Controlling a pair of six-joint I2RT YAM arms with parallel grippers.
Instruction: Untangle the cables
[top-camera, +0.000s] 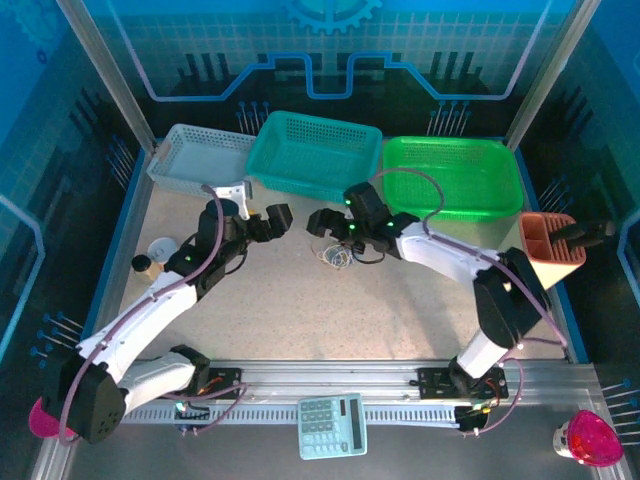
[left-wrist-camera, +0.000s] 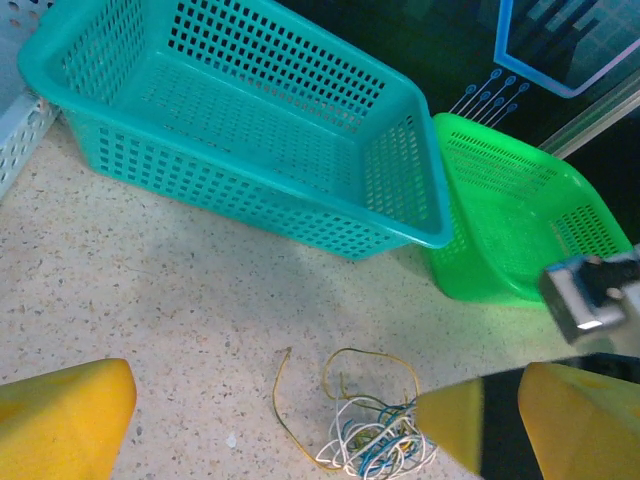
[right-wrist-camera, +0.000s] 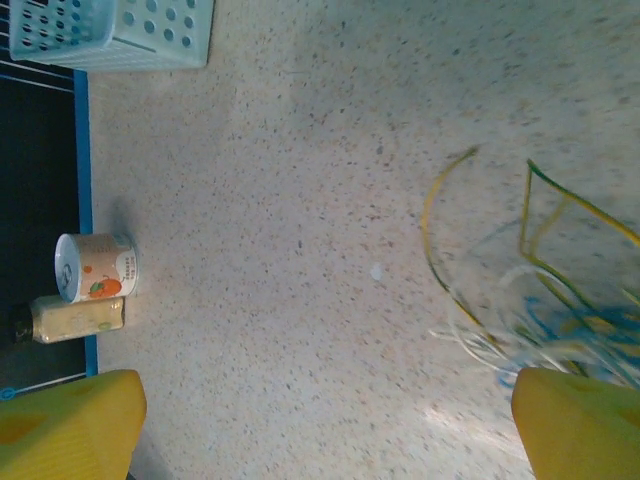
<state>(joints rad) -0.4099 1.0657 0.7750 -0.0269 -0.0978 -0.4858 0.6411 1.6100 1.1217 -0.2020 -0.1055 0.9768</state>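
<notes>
Yellowish, blue and white cables (left-wrist-camera: 372, 438) lie bunched before the teal basket (left-wrist-camera: 250, 130). Left gripper (left-wrist-camera: 320, 425) and right gripper (right-wrist-camera: 320, 430) gape empty; each should pinch a different loose strand, then part slowly.

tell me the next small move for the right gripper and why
Probably shift the right gripper sideways and lower it so the cables sit between its jaws. The jaws are open and empty, and the cables lie loose on the table by one jaw, not between them.
</notes>
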